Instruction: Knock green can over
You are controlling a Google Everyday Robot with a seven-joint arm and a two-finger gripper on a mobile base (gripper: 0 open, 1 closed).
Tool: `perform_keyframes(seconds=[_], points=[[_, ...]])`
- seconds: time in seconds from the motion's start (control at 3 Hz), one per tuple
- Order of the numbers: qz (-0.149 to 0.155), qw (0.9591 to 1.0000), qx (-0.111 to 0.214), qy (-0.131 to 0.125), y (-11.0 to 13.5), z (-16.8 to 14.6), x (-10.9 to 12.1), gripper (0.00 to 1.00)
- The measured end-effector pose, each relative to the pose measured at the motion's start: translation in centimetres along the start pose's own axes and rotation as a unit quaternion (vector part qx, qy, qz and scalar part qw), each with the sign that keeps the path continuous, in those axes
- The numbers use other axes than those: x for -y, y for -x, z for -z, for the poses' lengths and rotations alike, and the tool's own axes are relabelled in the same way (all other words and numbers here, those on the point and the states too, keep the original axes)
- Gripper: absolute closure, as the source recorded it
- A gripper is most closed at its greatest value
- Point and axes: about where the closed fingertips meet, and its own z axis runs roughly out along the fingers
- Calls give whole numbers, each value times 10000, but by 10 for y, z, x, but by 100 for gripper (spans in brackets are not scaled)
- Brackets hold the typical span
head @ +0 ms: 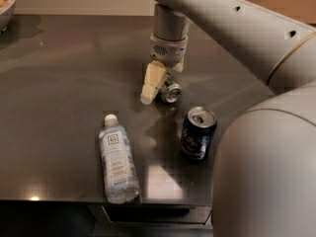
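The green can (172,91) is tipped on its side on the dark table (64,83), its silver end facing the camera. My gripper (160,89) reaches down from above at the table's middle, and the can sits between its cream fingers (151,83). The gripper is open around the can, whose green body is mostly hidden behind the near finger.
A dark blue can (197,133) stands upright just in front and to the right of the gripper. A clear water bottle (117,159) lies near the table's front edge. A bowl (5,4) is at the back left. My arm's large housing (266,172) fills the right foreground.
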Motion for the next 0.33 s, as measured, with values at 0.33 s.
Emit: perform_keyframes(seconds=[0.33], points=[[0,10000,3,-2,0,0,0,0]])
